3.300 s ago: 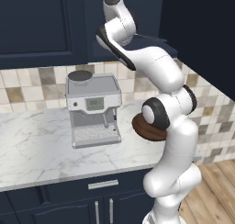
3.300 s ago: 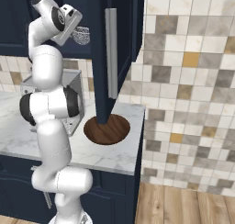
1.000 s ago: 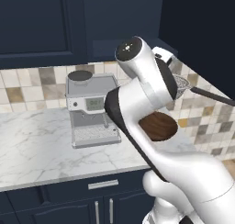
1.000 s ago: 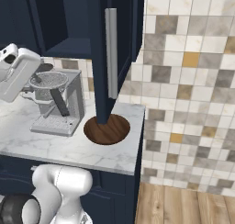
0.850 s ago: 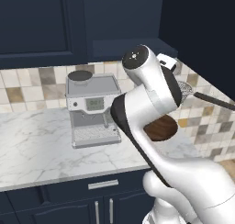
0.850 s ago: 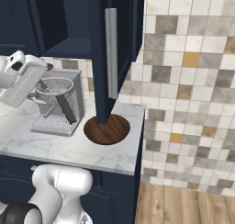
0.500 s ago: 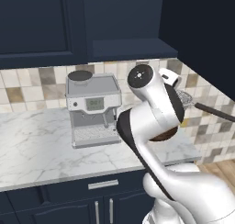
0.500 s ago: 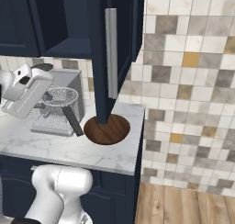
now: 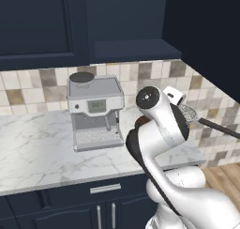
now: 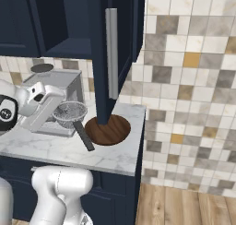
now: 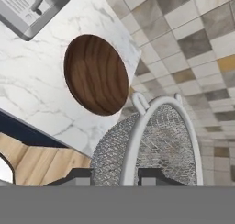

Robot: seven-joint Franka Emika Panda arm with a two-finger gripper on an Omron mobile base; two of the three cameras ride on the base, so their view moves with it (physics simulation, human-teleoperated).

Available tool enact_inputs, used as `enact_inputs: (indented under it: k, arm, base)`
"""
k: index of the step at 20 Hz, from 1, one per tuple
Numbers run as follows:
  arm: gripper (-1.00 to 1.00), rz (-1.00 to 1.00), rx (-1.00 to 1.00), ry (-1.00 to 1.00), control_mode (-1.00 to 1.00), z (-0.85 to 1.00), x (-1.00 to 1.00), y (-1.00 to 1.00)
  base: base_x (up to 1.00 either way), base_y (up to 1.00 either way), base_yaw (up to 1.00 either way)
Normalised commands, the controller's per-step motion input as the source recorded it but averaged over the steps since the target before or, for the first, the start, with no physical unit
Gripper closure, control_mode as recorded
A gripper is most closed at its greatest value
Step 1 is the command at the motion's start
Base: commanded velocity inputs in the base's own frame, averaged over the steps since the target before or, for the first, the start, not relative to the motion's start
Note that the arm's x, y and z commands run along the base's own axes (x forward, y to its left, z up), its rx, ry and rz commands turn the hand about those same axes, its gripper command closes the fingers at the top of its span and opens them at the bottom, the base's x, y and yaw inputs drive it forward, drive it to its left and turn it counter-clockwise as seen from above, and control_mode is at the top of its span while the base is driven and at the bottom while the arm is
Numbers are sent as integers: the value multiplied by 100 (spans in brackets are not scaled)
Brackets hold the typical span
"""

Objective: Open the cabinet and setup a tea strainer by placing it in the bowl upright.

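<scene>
The gripper (image 10: 59, 112) jaws clamp the strainer (image 10: 70, 114), well above the counter (image 10: 55, 148) and the bowl (image 10: 110, 130).

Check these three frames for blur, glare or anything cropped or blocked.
Left base view: sharp, flat light, the arm blocks most of the bowl. Right base view: sharp, the open cabinet door hides the bowl's far edge. Hand view: the tea strainer looms large and cropped at the bottom; no glare.
</scene>
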Motion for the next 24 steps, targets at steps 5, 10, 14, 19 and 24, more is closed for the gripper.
enact_inputs:
  k: [5,10,14,19,24]
  arm:
    - [100,0,0,0,-100,-44,30,-11]
    - [100,0,0,0,-100,-39,32,-11]
    - [100,2,0,0,-100,-45,43,-29]
    - [100,2,0,1,-100,-40,40,-11]
    - [100,1,0,1,-100,-39,37,-4]
  base:
    - [0,0,0]
    - [0,0,0]
    - [0,0,0]
    - [0,0,0]
    - [0,0,0]
